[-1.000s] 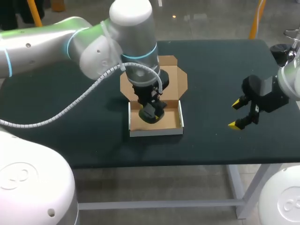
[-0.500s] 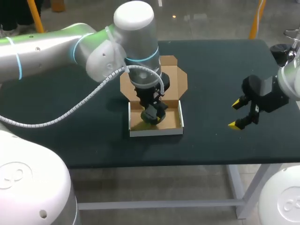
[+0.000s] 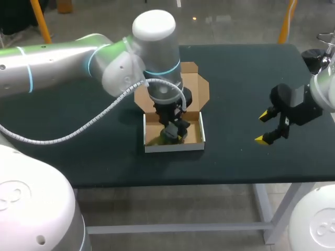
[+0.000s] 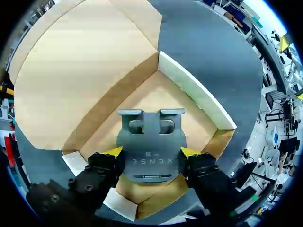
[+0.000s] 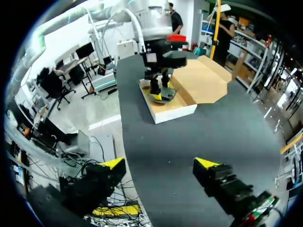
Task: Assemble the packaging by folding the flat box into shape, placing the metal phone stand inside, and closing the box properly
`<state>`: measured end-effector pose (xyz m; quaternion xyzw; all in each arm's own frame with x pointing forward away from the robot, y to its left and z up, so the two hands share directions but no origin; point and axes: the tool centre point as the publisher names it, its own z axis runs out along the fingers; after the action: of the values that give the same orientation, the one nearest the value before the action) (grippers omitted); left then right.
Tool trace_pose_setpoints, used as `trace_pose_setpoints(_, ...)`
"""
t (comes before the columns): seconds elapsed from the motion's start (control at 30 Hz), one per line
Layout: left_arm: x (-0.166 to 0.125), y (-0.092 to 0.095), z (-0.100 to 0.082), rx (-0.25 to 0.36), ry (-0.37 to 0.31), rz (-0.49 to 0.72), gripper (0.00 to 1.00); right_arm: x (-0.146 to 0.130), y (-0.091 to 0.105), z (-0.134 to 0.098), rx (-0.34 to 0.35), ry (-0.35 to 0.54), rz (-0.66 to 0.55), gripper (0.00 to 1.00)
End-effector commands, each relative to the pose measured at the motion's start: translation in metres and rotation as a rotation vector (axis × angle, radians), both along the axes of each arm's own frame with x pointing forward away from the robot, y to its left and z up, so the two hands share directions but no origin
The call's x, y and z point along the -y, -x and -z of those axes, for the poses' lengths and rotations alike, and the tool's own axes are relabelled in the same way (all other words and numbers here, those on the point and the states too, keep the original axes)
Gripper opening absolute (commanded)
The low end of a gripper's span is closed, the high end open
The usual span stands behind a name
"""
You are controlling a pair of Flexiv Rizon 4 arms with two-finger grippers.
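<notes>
- The left fingers (image 4: 115, 152) pinch the grey metal phone stand (image 4: 150, 132), one yellow tip pressed against each of its side edges.
- The stand's two hooked lips point away from the wrist, toward the far corner of the tray.
- From where I stand, the stand sits low inside the box (image 3: 174, 147), over its brown cardboard floor; whether it touches that floor I cannot tell.
- The box is folded into an open tray with white outer walls, and the stand is roughly in the middle of it.
- The lid (image 3: 196, 86) lies flat on the counter (image 3: 94, 136) behind the tray, brown side up, with its side flaps spread out.
- The left arm (image 3: 63, 57) comes in from its own side and bends down over the tray, a pale ribbed cable looping from it.
- The right fingers (image 3: 264, 116) are spread wide with nothing between them, hanging above the counter well apart from the box.
- In the right wrist view, the box (image 5: 173, 106) and the left fingers (image 5: 156, 96) lie far ahead of those spread yellow tips, across a stretch of dark counter (image 5: 189, 137).
- The right arm (image 3: 319, 89) enters from the counter's right edge.
</notes>
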<state>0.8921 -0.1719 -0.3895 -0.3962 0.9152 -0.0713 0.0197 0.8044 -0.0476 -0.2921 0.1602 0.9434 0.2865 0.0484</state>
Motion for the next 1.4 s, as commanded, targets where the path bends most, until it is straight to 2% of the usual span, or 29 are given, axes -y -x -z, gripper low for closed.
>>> trace_pose_setpoints(0.03, 0.006, -0.004, 0.007, -0.001, -0.018, -0.008, 0.0, 0.001, 0.0, -0.001, 0.0, -0.004, -0.003, 1.0)
trace_pose_setpoints(0.2, 0.007, -0.006, 0.01, -0.005, -0.026, -0.019, 0.0, 0.001, 0.0, -0.001, 0.0, -0.004, -0.003, 1.0)
trace_pose_setpoints(0.27, 0.007, -0.007, 0.01, -0.006, -0.025, -0.023, 0.38, 0.001, 0.0, -0.001, 0.0, -0.004, -0.003, 1.0)
trace_pose_setpoints(0.3, 0.007, -0.006, 0.01, -0.007, -0.025, -0.025, 0.48, 0.001, 0.0, -0.001, 0.0, -0.004, -0.003, 1.0)
trace_pose_setpoints(0.33, 0.006, -0.006, 0.01, -0.008, -0.024, -0.026, 0.99, 0.001, 0.0, -0.001, 0.0, -0.004, -0.003, 1.0)
trace_pose_setpoints(0.7, 0.003, 0.001, -0.005, 0.011, -0.017, -0.081, 1.0, 0.001, 0.0, -0.001, 0.0, -0.004, -0.003, 1.0)
trace_pose_setpoints(1.03, 0.006, 0.005, -0.022, -0.002, 0.0, -0.267, 1.0, 0.001, 0.0, -0.001, 0.0, -0.004, -0.003, 1.0)
trace_pose_setpoints(1.17, 0.006, 0.004, -0.026, -0.001, -0.001, -0.395, 1.0, 0.001, 0.0, -0.001, 0.0, -0.004, -0.003, 1.0)
trace_pose_setpoints(1.4, 0.006, 0.004, -0.026, -0.001, -0.001, -0.395, 1.0, 0.001, 0.0, -0.001, 0.0, -0.004, -0.003, 1.0)
